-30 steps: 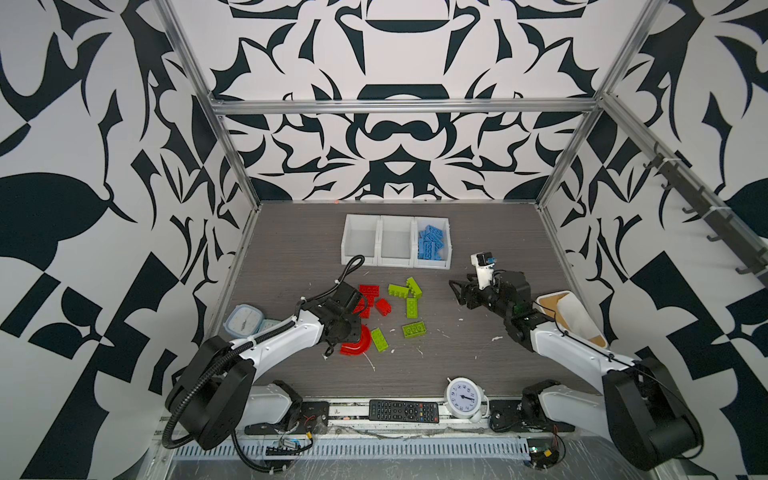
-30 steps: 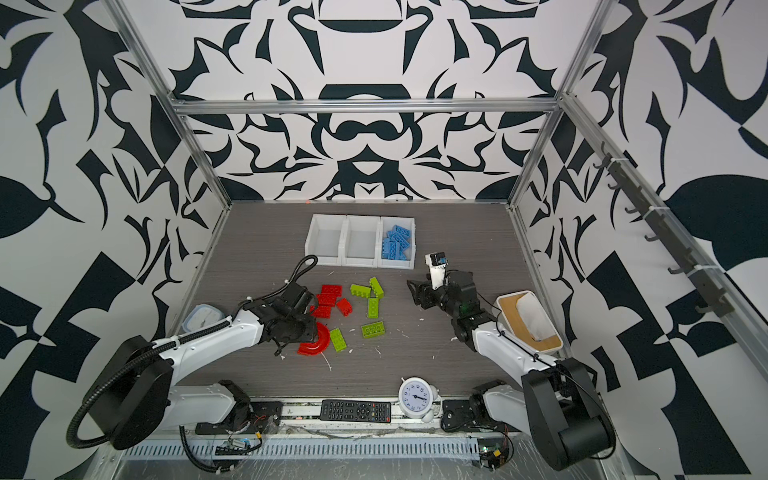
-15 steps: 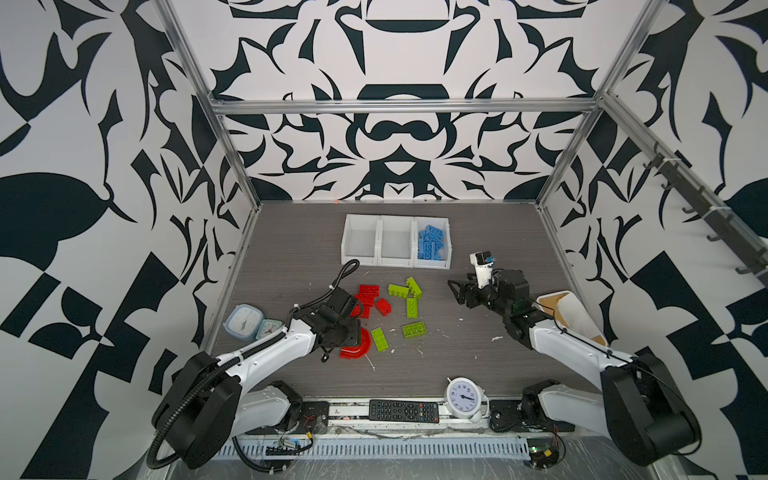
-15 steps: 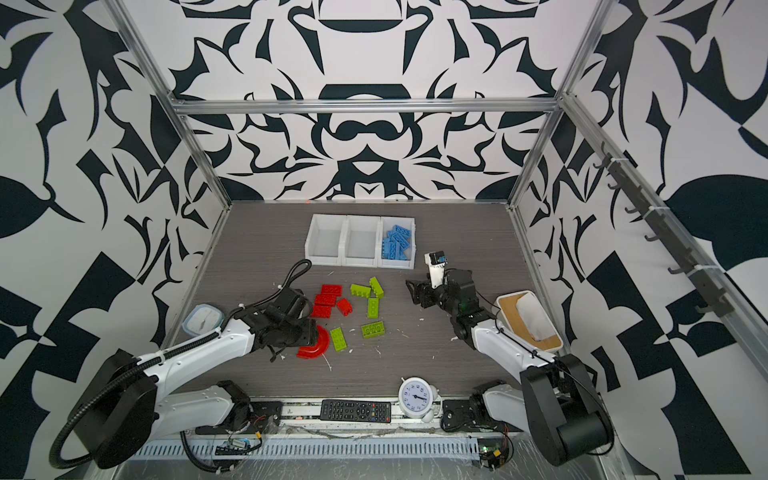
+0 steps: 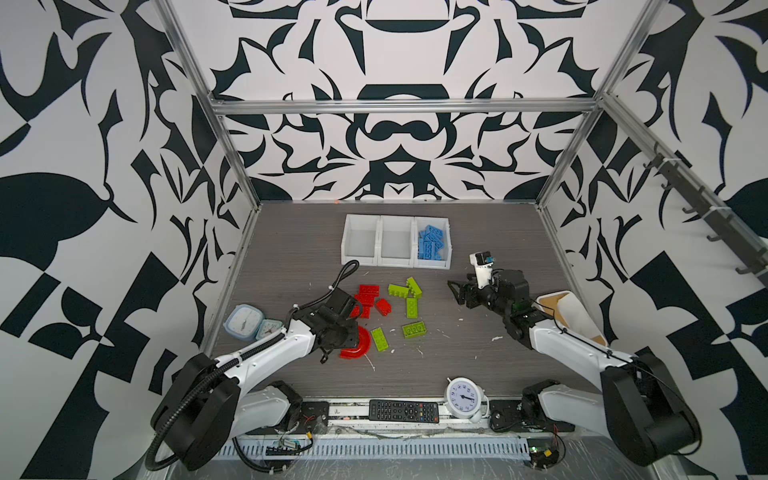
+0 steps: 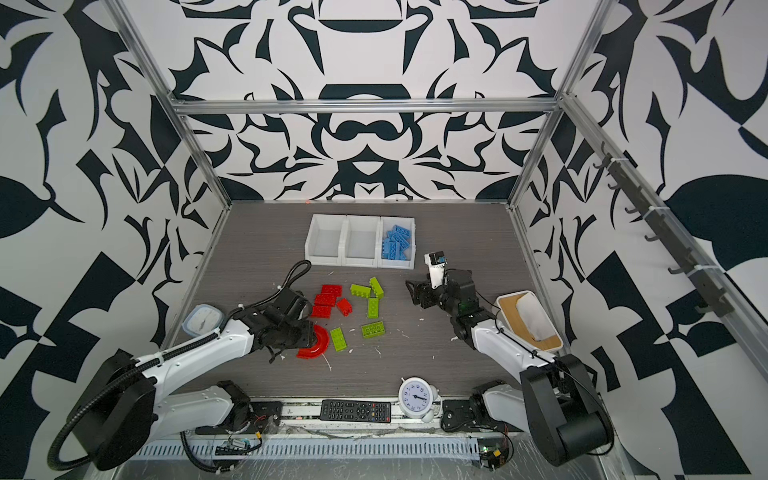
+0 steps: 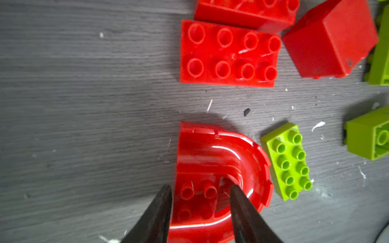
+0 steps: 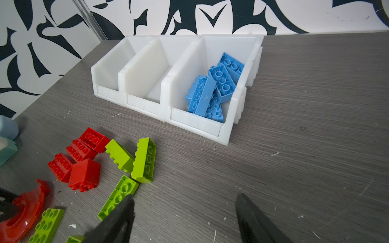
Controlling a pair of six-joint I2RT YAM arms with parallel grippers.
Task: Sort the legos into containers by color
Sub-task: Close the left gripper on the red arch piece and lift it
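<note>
Your left gripper (image 7: 200,189) is right on the red semicircular plastic arch piece (image 7: 221,151), and that is the relation to mind. In the left wrist view its two black fingers (image 7: 160,210) straddle one studded leg of the arch. One finger is just outside the leg's outer edge, the other down in the hollow of the curve. The jaws stand narrowly apart around that leg. Whether the pads press on it cannot be told from these views, so check before you lift.

In both top views, taking 12 o'clock as the back wall, the arch lies on the dark grey wood-grain table (image 5: 291,249) at the 7 o'clock edge of the loose bricks. Its curve bulges toward 3 o'clock and its mouth opens toward 9 o'clock, where your left arm comes in. A lime green studded plastic brick (image 5: 379,338) lies just beside the curve, so a sideways drag would likely nudge it.

The row of three white plastic open-top bins (image 5: 380,232) lies at 12 o'clock from the arch, well apart. The rightmost holds the light blue studded bricks (image 5: 432,243), and the other two look empty. The carry should run straight toward 12 o'clock, over the small red studded bricks (image 5: 365,297).

Your right gripper (image 8: 185,199) is farther off at 3 o'clock, its fingers wide apart over bare table and holding nothing.
</note>
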